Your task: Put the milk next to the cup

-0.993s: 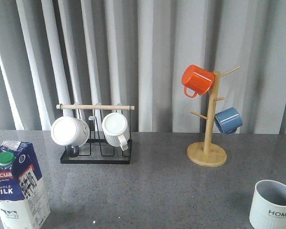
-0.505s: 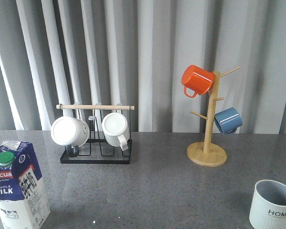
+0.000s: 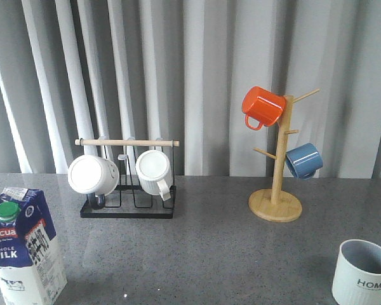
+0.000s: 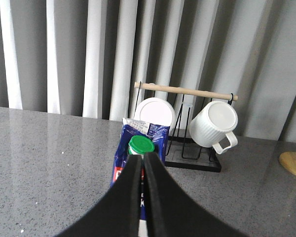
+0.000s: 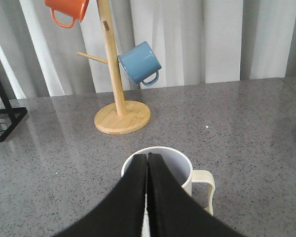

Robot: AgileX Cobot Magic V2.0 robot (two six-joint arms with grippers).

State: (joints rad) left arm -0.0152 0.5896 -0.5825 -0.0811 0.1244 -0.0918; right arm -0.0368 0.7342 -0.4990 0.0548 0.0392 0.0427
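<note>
Front cam wide; wrist cams close

Neither arm appears in the front view. In the left wrist view, the left gripper [image 4: 141, 159] fills the bottom centre, its black fingers pressed together. In the right wrist view, the right gripper [image 5: 147, 158] sits bottom centre, fingers likewise touching.

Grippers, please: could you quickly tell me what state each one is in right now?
Left gripper: fingers closed, holding nothing, above the milk.
Right gripper: fingers closed, empty, above the cup.
</note>
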